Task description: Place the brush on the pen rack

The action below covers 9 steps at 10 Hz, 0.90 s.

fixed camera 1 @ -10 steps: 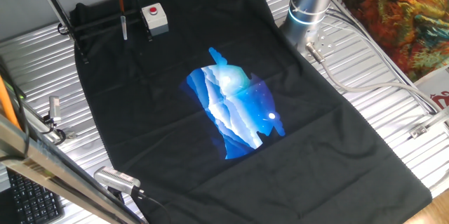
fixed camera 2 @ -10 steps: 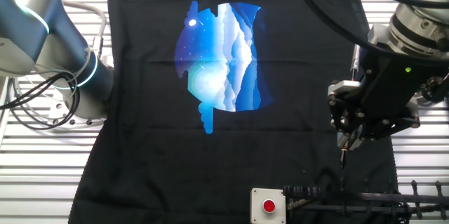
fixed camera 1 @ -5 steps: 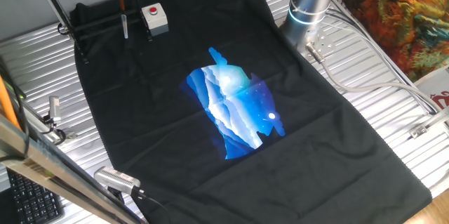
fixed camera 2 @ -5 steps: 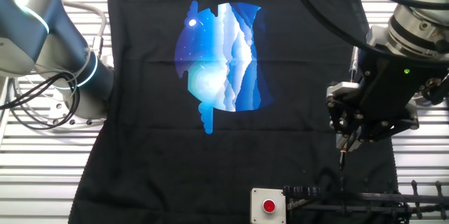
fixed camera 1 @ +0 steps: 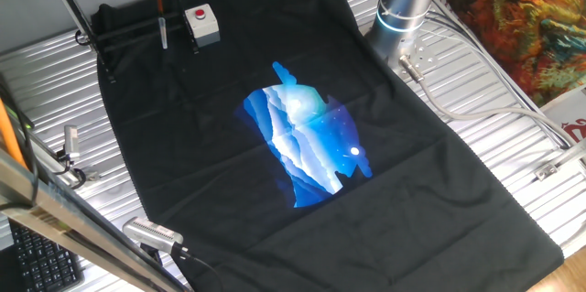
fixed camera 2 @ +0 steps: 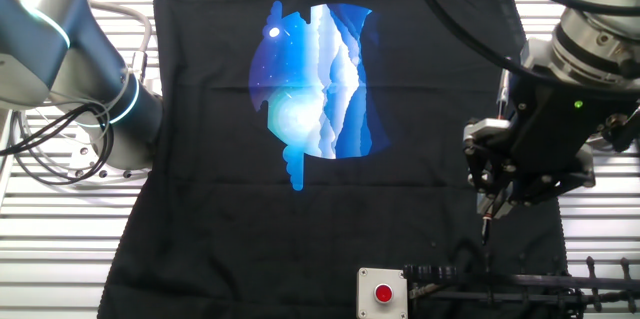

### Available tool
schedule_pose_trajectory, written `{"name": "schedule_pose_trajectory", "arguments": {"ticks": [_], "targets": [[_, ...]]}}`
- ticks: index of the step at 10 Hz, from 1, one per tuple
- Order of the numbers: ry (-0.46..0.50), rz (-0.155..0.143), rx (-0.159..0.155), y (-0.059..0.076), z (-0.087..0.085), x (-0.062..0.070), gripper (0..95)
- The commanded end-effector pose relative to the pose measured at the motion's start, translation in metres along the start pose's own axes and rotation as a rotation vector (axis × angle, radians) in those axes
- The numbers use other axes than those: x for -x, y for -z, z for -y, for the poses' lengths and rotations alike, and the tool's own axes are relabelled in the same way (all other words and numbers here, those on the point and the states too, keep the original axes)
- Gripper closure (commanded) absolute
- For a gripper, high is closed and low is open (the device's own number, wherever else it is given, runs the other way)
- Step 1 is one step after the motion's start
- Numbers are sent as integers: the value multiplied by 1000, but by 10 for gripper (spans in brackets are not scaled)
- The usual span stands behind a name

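Observation:
The brush hangs upright at the far left of the black cloth, orange-red handle up and silver-grey end down. Its lower end is level with the pen rack's horizontal black bar. The gripper is cut off by the top edge in this view. In the other fixed view, my gripper is shut on the brush, and only its thin lower end shows below the fingers. That end hangs just above the pen rack at the bottom edge.
A small grey box with a red button sits right of the rack, left of it in the other view. The black cloth has a blue print. An arm base stands at the back right. Cables lie on the slatted table.
My gripper and the brush have shifted very slightly sideways over the rack. Nothing else has moved.

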<state>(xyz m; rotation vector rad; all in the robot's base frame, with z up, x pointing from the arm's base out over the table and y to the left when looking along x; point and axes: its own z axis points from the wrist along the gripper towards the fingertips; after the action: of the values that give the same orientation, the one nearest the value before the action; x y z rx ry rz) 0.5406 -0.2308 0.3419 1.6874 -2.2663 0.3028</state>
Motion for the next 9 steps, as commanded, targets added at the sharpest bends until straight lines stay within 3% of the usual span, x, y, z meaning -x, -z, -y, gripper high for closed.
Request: {"name": "schedule_pose_trajectory", "arguments": {"ticks": [1,9], "targets": [[-3,-2,1,0,-1,-1,950],[-10,4,-3,-6,-7,-7,950]]}}
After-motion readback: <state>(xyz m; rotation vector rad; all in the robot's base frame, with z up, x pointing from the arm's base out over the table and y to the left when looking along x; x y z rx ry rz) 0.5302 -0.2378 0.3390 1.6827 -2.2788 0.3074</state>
